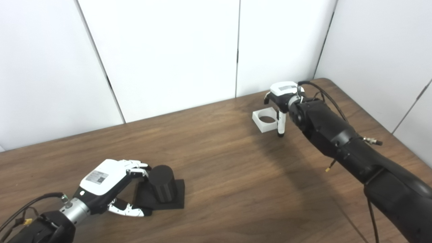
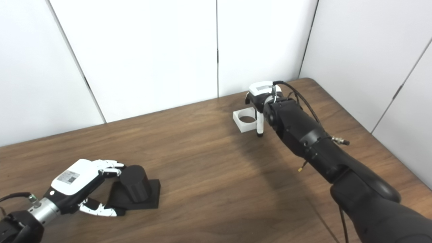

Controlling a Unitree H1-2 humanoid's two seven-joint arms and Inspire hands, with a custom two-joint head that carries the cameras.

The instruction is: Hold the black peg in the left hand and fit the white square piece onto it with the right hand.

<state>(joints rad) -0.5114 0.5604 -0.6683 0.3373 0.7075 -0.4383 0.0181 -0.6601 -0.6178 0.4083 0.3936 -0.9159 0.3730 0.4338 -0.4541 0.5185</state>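
The setting looks like a robotics lab or test cell. A plain wood-grain tabletop [image 1: 219, 175] stands boxed in by bare white partition panels [image 1: 162, 50] joined at dark seams, meeting at a corner on the right. Exposed cables [image 1: 324, 92] run along the black robot arm [image 1: 341, 138], with nothing domestic around.

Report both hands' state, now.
Left hand: open, fingers around the black peg, not clamped.
Right hand: at the white square piece; grip cannot be told.
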